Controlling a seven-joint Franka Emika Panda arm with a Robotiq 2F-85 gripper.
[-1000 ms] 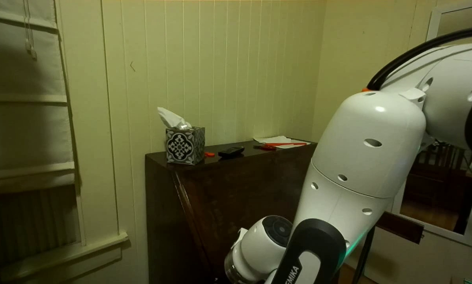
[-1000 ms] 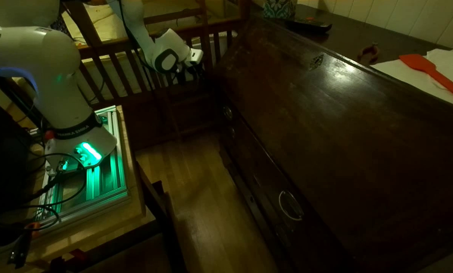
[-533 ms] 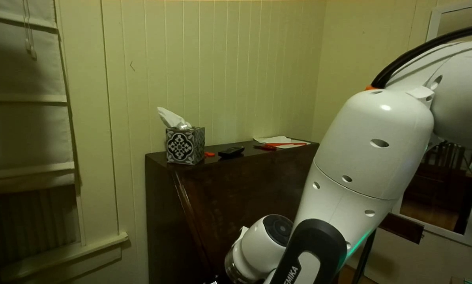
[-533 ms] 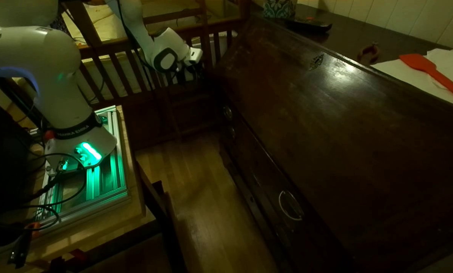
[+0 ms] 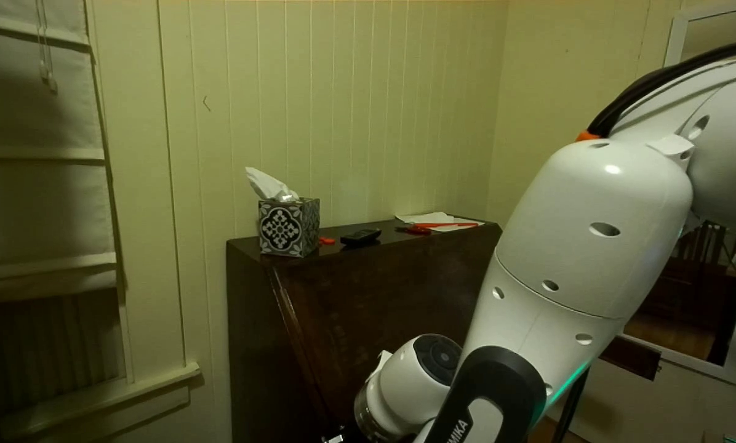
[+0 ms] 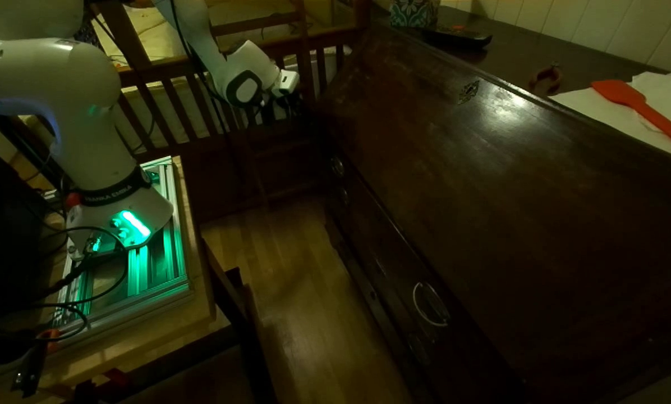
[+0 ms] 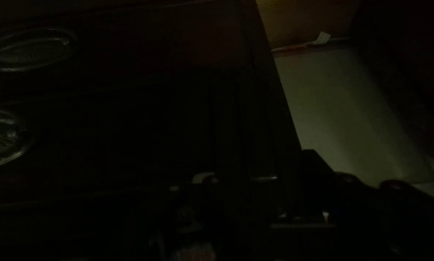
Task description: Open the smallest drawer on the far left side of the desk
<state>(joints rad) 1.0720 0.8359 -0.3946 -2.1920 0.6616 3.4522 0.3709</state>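
The tall slant-front desk (image 5: 368, 295) stands before the panelled wall (image 5: 356, 111), a patterned tissue box (image 5: 288, 227) near the left corner of its flat top, as one faces the sloping front (image 6: 509, 191), and a red spatula (image 6: 644, 111) on white paper (image 6: 582, 102) toward the right edge. Near the desk's left edge hangs the Robotiq gripper (image 6: 282, 109); the wrist view is too dark to tell whether it is spread or clenched, or touching wood. The smallest drawer should lie along that edge, though it cannot be made out; only oval drawer pulls (image 7: 30, 49) show. That gloom is probably the chief hazard: the gripper may well miss its mark and clamp on bare wood, or strike the desk's side edge. A tug off the drawer's line could then bind it in its slot, or slip loose.
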